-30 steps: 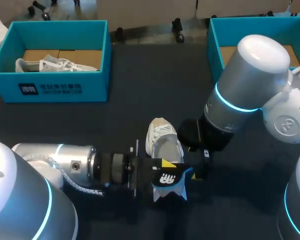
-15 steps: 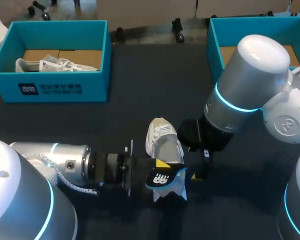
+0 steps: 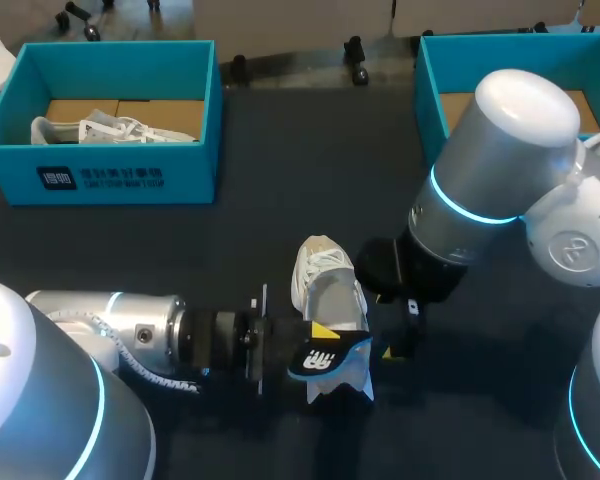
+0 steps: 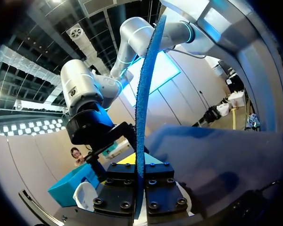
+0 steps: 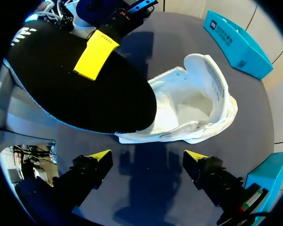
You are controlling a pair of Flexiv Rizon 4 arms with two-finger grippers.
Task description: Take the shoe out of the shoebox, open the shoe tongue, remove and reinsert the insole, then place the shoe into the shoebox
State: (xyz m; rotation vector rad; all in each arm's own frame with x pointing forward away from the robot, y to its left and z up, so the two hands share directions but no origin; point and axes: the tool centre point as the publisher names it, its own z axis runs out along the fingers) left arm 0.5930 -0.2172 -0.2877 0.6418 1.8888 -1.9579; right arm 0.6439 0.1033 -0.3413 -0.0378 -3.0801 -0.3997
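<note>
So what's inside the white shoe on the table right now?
The white shoe shows only bare white lining in its open cavity. The black insole, held over it by the left fingers, covers the rest, so that end cannot be seen.

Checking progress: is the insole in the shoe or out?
Out. The left gripper holds the black insole over the white shoe, whose inside shows bare and white in the right wrist view.

Two shoeboxes, left shoebox (image 3: 100, 182) and right shoebox (image 3: 427, 85), two white shoes, boxed shoe (image 3: 110, 129) and loose shoe (image 3: 327, 285), one black insole (image 3: 325, 358)
</note>
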